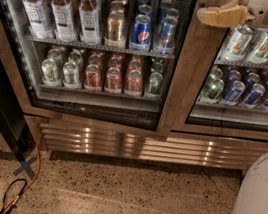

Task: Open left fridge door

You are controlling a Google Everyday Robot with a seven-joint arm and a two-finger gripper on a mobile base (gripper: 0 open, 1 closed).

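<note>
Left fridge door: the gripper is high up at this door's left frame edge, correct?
Not quite. The camera view shows the gripper high up, but at the right frame edge of the left fridge door, beside the right fridge door that fronts only cans, not at the left edge.

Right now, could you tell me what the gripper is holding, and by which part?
Cannot be told: the gripper sits at the left fridge door's right frame edge.
</note>
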